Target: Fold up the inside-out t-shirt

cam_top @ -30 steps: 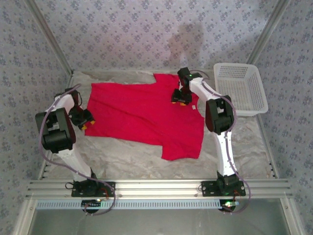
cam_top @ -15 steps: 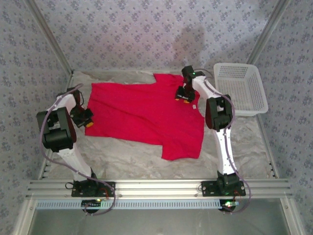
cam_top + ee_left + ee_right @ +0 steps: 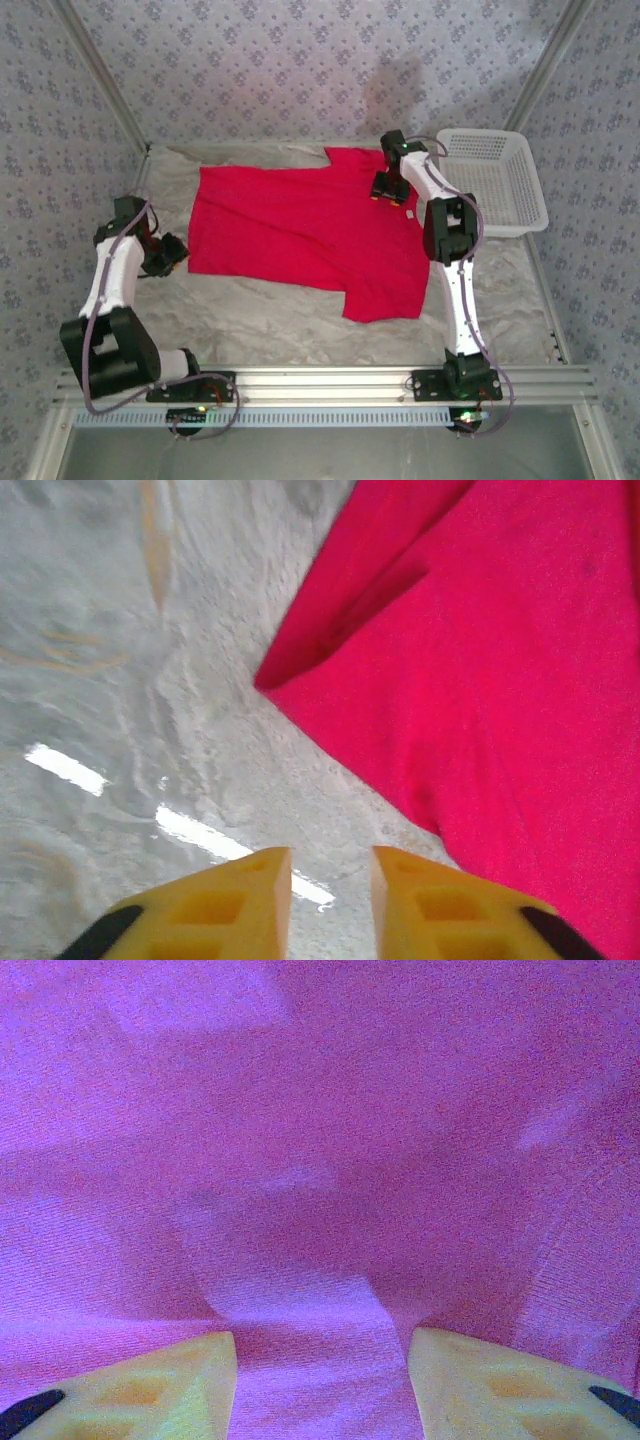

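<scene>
Spread red shirt, with both arms at its edges.

**Near.** A bare strip of table (image 3: 270, 325) runs between the arm bases and the shirt (image 3: 300, 230). This is the widest open room for laying a fold. One flap of the shirt reaches into it at the near right.

**Left.** The left gripper (image 3: 172, 252) hangs over the wrinkled table cover, just beside the shirt's left edge. Its jaws are slightly parted and hold nothing. In the left wrist view the left gripper (image 3: 330, 865) points at bare cover, with the cloth (image 3: 500, 680) off to its right. Closing here would probably miss the hem or pinch the cover instead.

**Far.** The right gripper (image 3: 388, 190) sits on the shirt's far right part. In the right wrist view its jaws (image 3: 322, 1350) are half open over a low ridge of cloth (image 3: 320, 1110) and are not clenched on it. A grab here could take only one layer. A pull could bunch the shirt.

**Far right.** The basket (image 3: 490, 180) stands near the right arm, and the back wall is close, so room there is tight.
</scene>
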{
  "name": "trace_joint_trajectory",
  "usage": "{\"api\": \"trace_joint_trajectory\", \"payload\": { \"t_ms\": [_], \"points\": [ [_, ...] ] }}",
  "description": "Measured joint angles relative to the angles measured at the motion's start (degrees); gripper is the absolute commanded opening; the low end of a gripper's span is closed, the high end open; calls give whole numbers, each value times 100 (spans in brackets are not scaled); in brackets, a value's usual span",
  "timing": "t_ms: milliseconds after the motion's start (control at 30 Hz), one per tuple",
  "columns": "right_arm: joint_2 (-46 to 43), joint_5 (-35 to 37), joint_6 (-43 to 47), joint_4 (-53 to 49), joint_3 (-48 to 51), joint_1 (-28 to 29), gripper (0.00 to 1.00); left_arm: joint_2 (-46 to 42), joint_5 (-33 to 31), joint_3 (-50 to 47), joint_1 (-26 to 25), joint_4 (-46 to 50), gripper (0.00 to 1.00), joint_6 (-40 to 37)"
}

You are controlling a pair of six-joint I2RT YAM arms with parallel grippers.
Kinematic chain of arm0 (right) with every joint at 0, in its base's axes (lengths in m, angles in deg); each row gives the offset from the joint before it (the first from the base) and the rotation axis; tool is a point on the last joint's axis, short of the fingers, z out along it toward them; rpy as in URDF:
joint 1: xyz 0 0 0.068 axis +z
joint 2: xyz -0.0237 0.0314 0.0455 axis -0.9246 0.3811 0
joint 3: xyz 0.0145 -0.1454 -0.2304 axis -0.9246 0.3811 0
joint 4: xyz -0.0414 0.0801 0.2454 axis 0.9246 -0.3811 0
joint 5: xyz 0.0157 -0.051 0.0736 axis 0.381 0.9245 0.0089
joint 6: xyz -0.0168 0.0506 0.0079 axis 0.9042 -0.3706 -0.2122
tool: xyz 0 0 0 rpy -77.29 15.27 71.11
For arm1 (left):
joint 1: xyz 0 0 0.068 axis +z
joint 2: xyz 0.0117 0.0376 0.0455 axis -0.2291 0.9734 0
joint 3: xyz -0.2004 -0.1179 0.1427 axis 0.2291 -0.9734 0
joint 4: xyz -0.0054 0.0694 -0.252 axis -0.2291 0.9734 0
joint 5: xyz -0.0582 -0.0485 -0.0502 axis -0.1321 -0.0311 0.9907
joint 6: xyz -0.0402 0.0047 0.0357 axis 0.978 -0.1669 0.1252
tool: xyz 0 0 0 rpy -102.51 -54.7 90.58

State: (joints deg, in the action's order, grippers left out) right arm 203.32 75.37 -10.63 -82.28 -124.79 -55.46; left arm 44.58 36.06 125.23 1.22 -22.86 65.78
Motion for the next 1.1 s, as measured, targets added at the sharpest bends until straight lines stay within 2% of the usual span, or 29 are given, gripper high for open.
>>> {"api": "trace_joint_trajectory", "payload": {
  "t_ms": [167,367,633,1100],
  "points": [
    [-122,-42,2,109,212,22,55,776,131,20,-72,-472,42,-13],
    [-267,-146,26,98,442,63,56,1397,168,490,-74,-791,48,-199],
    [-278,-245,31,92,442,63,57,2022,267,549,-74,-1191,48,-273],
    [-278,-315,72,83,442,63,58,2339,798,376,-142,-1788,45,-101]
  ]
}}
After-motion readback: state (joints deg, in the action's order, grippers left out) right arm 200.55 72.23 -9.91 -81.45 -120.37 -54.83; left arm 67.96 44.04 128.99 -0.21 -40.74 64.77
